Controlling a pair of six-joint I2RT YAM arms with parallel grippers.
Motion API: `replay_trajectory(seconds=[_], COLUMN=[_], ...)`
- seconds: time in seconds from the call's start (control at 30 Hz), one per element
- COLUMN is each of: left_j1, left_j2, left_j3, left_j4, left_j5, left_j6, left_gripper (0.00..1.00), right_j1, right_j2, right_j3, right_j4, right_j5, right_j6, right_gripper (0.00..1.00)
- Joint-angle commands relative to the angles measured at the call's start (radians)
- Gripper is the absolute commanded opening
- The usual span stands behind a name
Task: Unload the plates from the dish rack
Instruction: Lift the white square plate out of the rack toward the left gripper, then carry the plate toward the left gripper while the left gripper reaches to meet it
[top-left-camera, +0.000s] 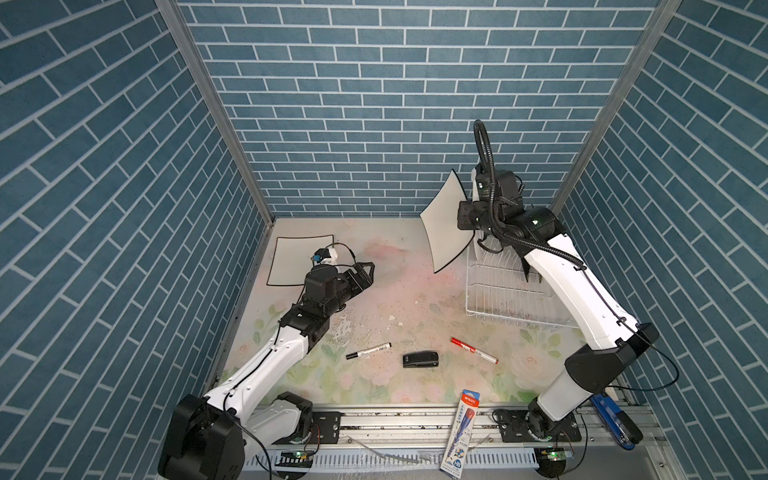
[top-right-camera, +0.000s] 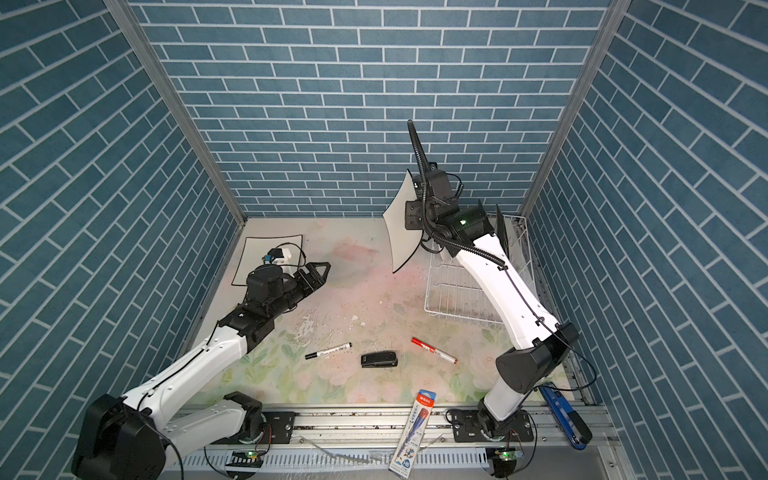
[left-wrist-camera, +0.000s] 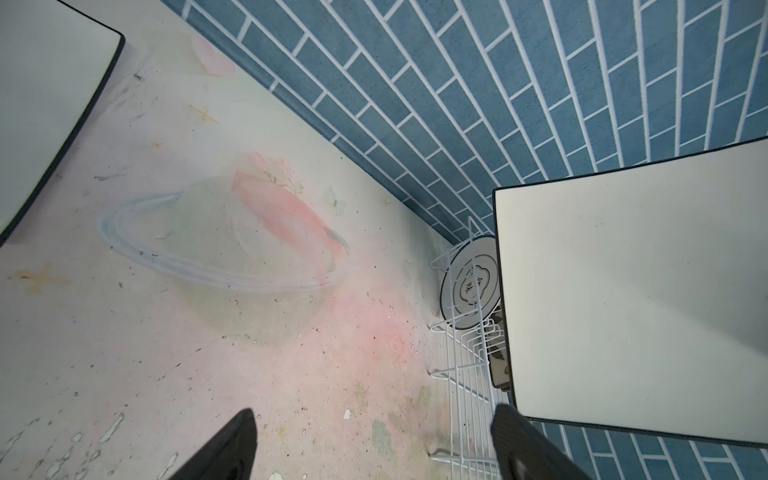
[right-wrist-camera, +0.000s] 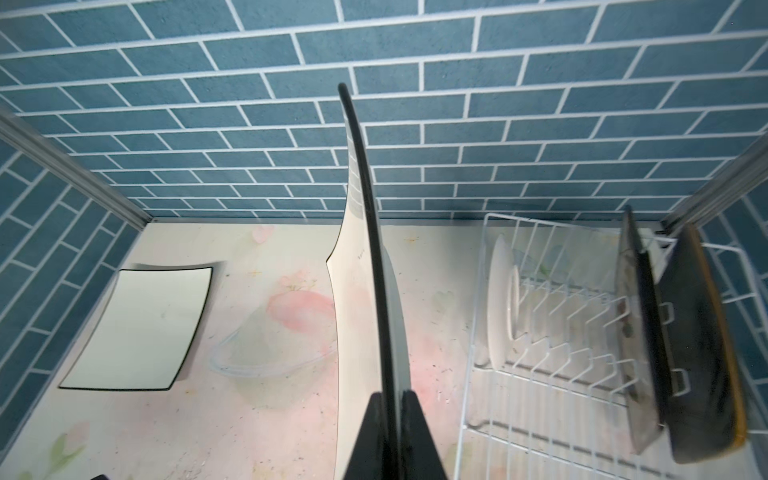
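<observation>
The right tool is clamped tight on the edge of a square white plate with a thin black rim, which stands on edge in the air, its rim running straight out from between the two closed fingers in the right wrist view. In both top views this held plate hangs clear of the bench, just beside the dish rack on the side facing the other arm. Beyond the right tool, in the rack, a small round white plate stands upright among the tines at the end nearest the held plate, and two dark plates lean together at the far end, one of them showing a flower pattern. The left tool hovers above the bench with its jaws spread wide and nothing between them; its two fingertips frame bare bench in the left wrist view. A second square white plate with a black rim lies flat on the bench just behind and beside the left tool, partly under the wrist, not touching the fingers. The held plate is ahead of the left tool, well apart from it, with the round plate behind its edge.
</observation>
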Motion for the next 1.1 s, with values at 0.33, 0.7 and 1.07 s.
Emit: replay_trajectory(seconds=[0.33,0.7,1.07], left_j1=[0.154,0.230,0.231], left_j2=[-0.096,-0.062,0.000], left_j3=[0.049,0.054,0.062], left_j4=[-0.123,-0.087,0.028], left_j5=[0.095,0.242,0.361], left_j6=[0.063,0.014,-0.007], left_gripper=[0.90,0.90,0.90], right_j1=[-0.078,-0.131,-0.157], right_j2=[-0.053,-0.055,-0.058], right_j3=[-0.257,-0.481,-0.714], right_j4=[0.627,0.953,1.304], right_j5=[-0.442,-0.597,-0.723], right_j6=[0.407,0.616,0.792], right_gripper=[0.00,0.00,0.00])
